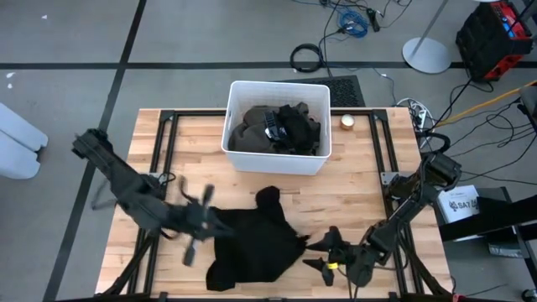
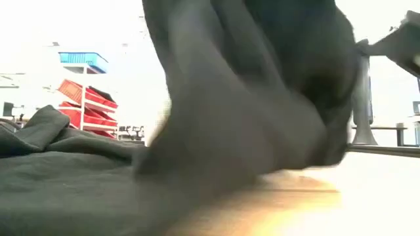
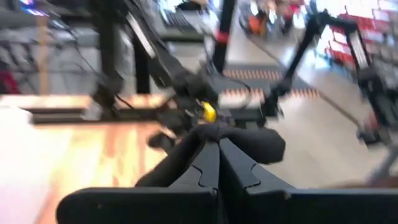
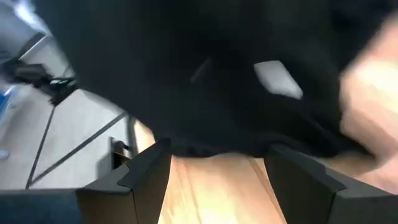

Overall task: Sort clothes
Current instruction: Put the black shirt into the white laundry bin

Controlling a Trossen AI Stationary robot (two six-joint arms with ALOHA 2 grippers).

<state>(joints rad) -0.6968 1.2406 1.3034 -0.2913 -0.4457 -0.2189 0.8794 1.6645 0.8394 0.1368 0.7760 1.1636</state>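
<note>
A black garment (image 1: 252,247) hangs from my left gripper, partly resting on the wooden table near its front edge; it also shows in the low view (image 2: 249,85). My left gripper (image 1: 208,220) is shut on the garment's left part. My right gripper (image 1: 323,252) is open at the garment's right edge, its fingers (image 4: 149,168) standing just short of the black cloth (image 4: 205,81), which carries a small white label (image 4: 277,78). Several dark and olive-brown garments (image 1: 281,127) lie in the white bin (image 1: 277,159) at the table's far middle. My left gripper pinches a bunch of the black garment's cloth (image 3: 249,140) between its two shut fingers, at their free ends. It comes from the table's left side, slanting down. One layer or several, I cannot tell. The rest of the garment hangs down, partly lying on the table.
The white bin stands at the far middle of the table. A small round tan object (image 1: 346,122) lies to the right of the bin. Black frame rails (image 1: 168,143) run along the table's left and right sides. Bare wood shows between bin and garment.
</note>
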